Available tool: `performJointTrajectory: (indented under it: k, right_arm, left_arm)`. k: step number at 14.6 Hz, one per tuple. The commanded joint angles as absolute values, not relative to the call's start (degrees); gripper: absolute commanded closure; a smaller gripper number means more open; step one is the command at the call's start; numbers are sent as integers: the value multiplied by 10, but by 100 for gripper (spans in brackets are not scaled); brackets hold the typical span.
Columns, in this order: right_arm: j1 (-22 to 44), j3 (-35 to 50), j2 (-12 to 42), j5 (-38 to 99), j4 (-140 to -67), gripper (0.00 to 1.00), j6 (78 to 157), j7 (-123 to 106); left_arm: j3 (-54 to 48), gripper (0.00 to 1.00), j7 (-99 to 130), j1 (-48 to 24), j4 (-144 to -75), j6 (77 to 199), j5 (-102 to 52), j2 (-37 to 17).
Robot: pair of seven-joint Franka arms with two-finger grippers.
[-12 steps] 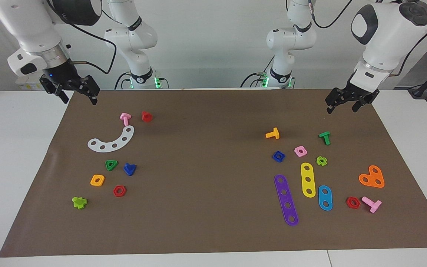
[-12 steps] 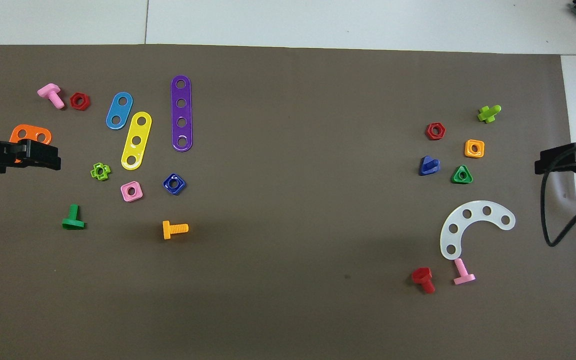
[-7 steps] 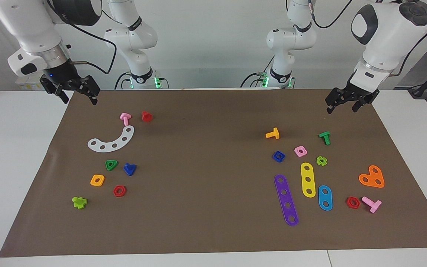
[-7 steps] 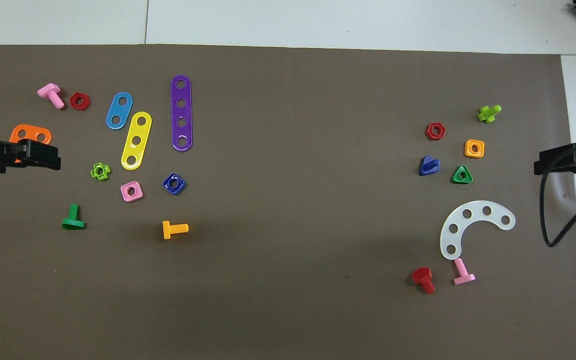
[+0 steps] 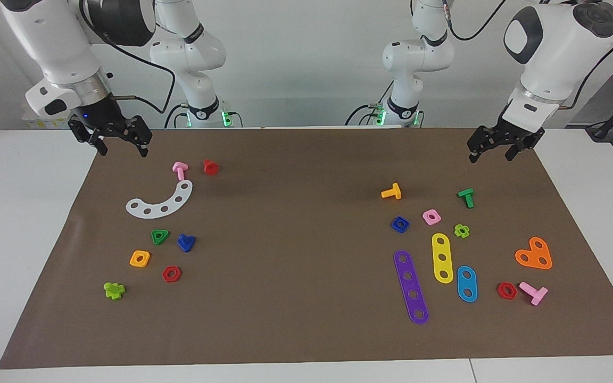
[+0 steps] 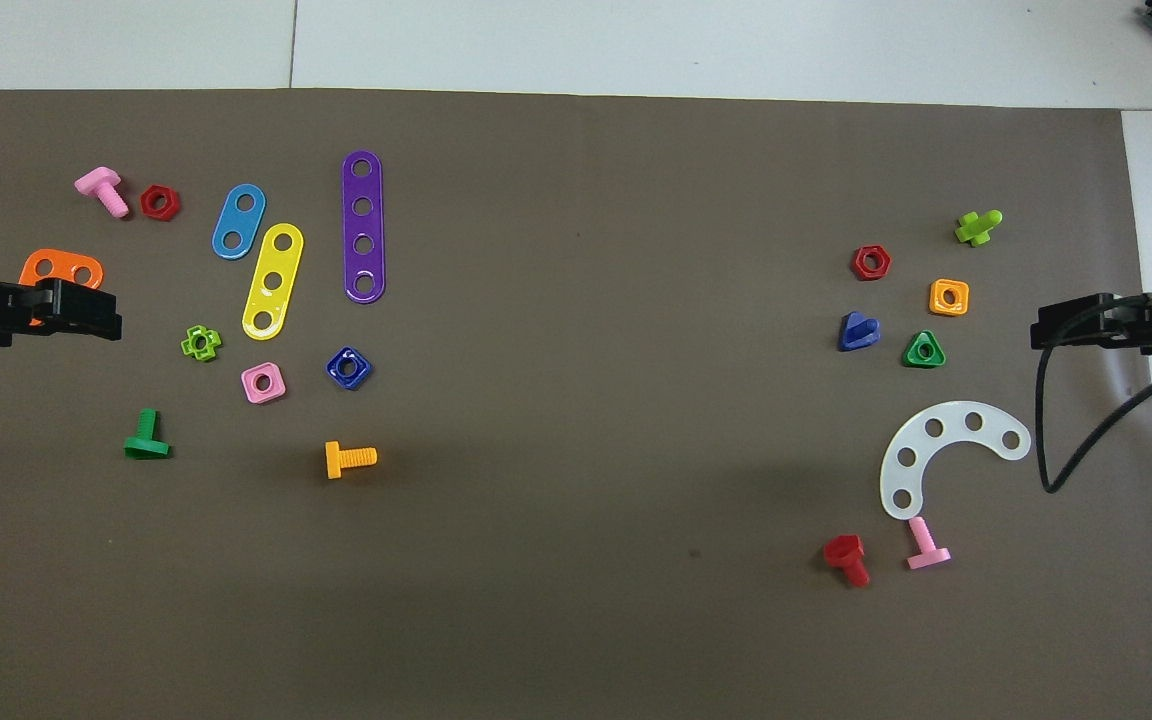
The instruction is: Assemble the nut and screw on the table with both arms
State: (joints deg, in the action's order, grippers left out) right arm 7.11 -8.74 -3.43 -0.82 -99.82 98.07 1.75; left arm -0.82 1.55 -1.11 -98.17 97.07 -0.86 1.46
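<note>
**Both end effectors up, empty, clear of parts**

Right end effector [image 5: 117, 142]: raised over mat edge at right arm's end of worktop [image 5: 19, 213], fingers spread, nothing held. Blue screw [image 5: 185, 242] flat on mat, well apart from it, toward mat middle, just beside green triangular nut [image 5: 159, 236], near red hex nut [image 5: 171, 274].

Left end effector [image 5: 498, 146]: raised over mat corner at left arm's end, fingers apart, nothing held. Blue nut [image 5: 400, 224] flat on mat, well apart from it, beside pink square nut [image 5: 431, 216], just nearer the robots than purple strip [image 5: 411, 286], orange bolt [image 5: 391, 192] nearby.
</note>
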Motion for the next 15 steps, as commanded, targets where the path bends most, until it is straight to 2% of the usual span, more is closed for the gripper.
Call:
performJointTrajectory:
  k: [1, 6, 9, 13, 15]
  right_arm:
    - [80, -83, -2, -8, -1027, 0, 1042, -1]
    - [102, -83, 100, 17, -1063, 0, 1200, -101]
    - [108, -83, 138, 28, -1118, 0, 1320, -133]
    - [112, -83, 154, 42, -1150, 1, 1377, -148]
    - [112, -83, 165, 43, -1157, 11, 1389, -156]
  left_arm:
    - [-11, 0, 16, -6, -998, 976, -19, 32]
    - [-11, 0, 16, -6, -998, 976, -18, 31]
    - [-11, 0, 16, -6, -998, 976, -19, 31]
    - [-11, 0, 16, -6, -998, 976, -19, 31]
    - [-11, 0, 16, -6, -998, 976, -19, 31]
